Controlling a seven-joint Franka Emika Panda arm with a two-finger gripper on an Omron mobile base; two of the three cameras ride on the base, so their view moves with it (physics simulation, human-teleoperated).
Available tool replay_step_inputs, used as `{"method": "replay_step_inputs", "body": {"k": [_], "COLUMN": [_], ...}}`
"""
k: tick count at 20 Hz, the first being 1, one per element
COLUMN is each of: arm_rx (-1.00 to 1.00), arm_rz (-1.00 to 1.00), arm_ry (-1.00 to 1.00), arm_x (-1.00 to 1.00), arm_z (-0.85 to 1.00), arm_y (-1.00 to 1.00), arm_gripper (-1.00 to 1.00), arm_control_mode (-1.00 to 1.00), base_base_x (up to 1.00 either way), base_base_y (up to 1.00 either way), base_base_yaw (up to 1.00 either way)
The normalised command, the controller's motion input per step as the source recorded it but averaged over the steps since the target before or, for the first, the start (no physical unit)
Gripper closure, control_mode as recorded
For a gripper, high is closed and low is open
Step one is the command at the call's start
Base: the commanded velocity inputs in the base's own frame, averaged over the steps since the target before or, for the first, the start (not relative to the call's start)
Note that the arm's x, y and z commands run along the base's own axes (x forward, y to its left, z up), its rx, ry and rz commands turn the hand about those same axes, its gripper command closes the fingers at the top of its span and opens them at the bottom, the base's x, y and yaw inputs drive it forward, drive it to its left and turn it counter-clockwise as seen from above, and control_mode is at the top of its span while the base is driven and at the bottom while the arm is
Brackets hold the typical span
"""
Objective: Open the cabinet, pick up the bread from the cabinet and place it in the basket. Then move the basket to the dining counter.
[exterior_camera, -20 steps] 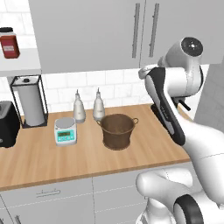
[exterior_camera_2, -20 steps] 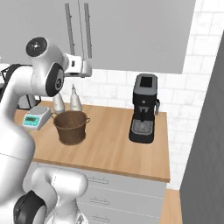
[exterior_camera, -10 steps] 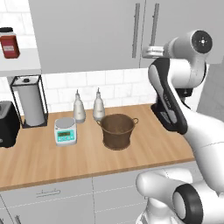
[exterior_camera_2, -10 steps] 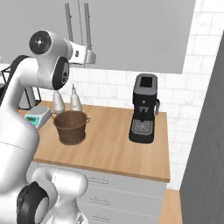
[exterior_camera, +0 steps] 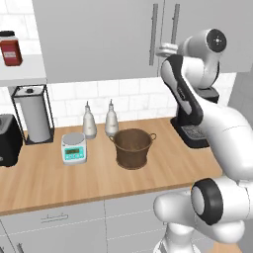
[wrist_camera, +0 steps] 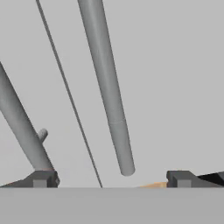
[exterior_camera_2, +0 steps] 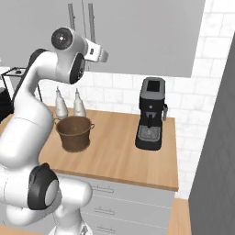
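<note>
Facing the cabinet [exterior_camera: 99, 39], the gripper [wrist_camera: 111, 179] hangs close in front of its two shut doors, with its jaws spread wide and nothing between them. From the hand view, the two dark fingertips [wrist_camera: 43, 178] sit far apart at the bottom; one handle [wrist_camera: 107, 87] runs slantwise between them and ends just above their line, while the other handle [wrist_camera: 19, 127] crosses the left corner beside the left tip. A thin dark seam between the doors slants down the panel between the two bars. Whether either tip touches a bar I cannot tell.

From the left base view, the arm [exterior_camera: 185, 94] rises at the right and bends up so the hand sits level with the lower part of the two bars. The basket [exterior_camera: 132, 147] stands upright on the worktop [exterior_camera: 49, 180], near the middle and well below the hand; I see nothing in it. Two bottles [exterior_camera: 111, 118] stand just behind it against the tiles, a scale [exterior_camera: 74, 147] to its left, a paper towel holder [exterior_camera: 33, 116] farther left, and a red jar [exterior_camera: 10, 48] on a shelf above. A coffee machine [exterior_camera_2: 151, 114] stands to the basket's right, well apart from it. The doors hide whatever is inside the cabinet
</note>
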Motion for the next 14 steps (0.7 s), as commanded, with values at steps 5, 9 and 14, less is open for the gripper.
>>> {"method": "replay_step_inputs", "body": {"k": [5, 9, 14], "arm_rx": [0.00, 0.00, 0.00], "arm_rz": [0.00, 0.00, 0.00], "arm_ry": [-0.03, -0.01, 0.00], "arm_x": [0.68, 0.72, 0.79], "arm_z": [0.00, -0.03, -0.12], "arm_y": [-0.03, -0.04, -0.02], "arm_gripper": [-1.00, -1.00, 1.00], "arm_control_mode": [-1.00, -1.00, -1.00], "base_base_x": [0.00, 0.00, 0.00], "base_base_y": [0.00, 0.00, 0.00], "base_base_yaw": [0.00, 0.00, 0.00]}}
